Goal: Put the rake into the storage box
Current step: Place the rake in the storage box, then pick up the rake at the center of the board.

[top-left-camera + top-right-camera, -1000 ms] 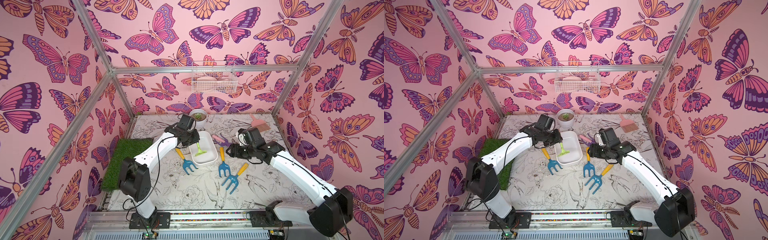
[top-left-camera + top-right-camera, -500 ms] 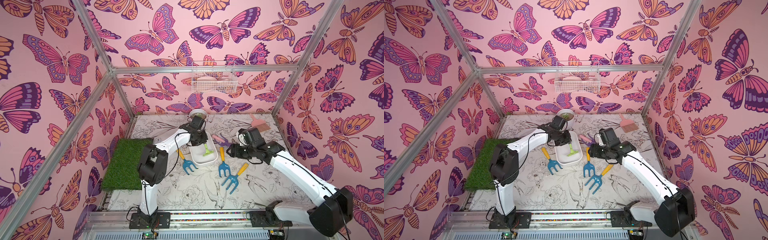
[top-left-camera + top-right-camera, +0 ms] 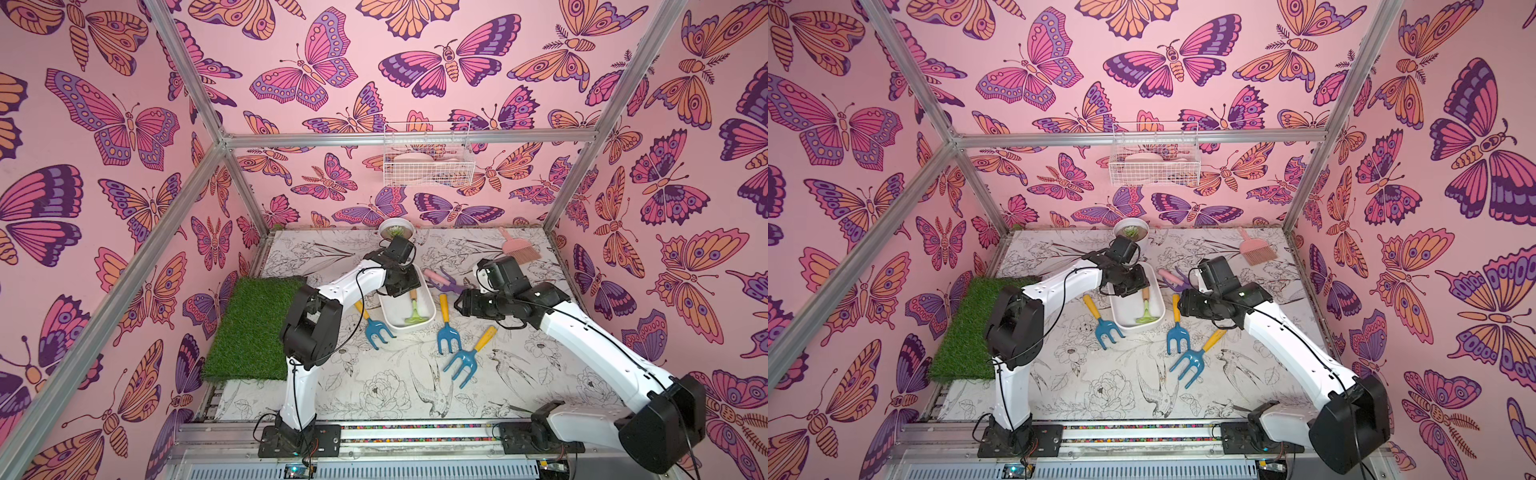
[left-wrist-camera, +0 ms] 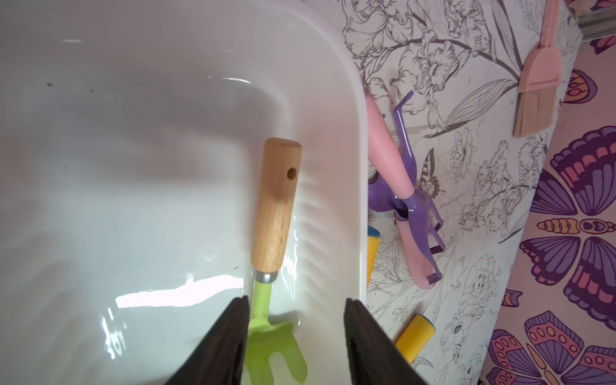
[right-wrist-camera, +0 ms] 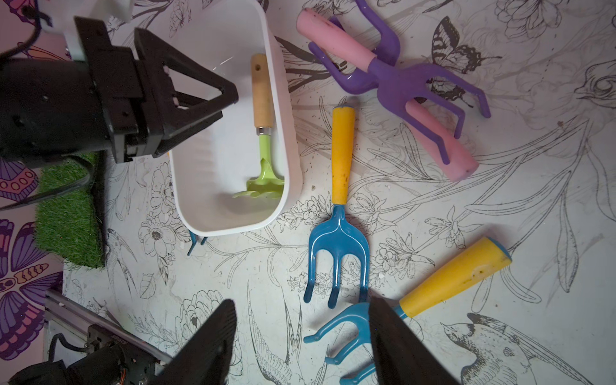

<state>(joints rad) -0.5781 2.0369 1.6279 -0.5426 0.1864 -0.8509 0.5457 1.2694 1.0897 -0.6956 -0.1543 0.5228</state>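
While L fingers [image 4: 226, 340] hang apart | rake [image 4: 276, 206] lies in storage box [image 4: 333, 100], free of them | R fingers [image 5: 213, 340] apart

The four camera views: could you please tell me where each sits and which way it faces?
Both top views: high at the front, looking down over the table; left arm and right arm show whole.
Left wrist: on the left arm, looking down into the storage box at the rake; open left tool shows.
Right wrist: on the right arm, looking down at the table; right tool and left tool show.
Shared: both wrist views show the rake in the box.
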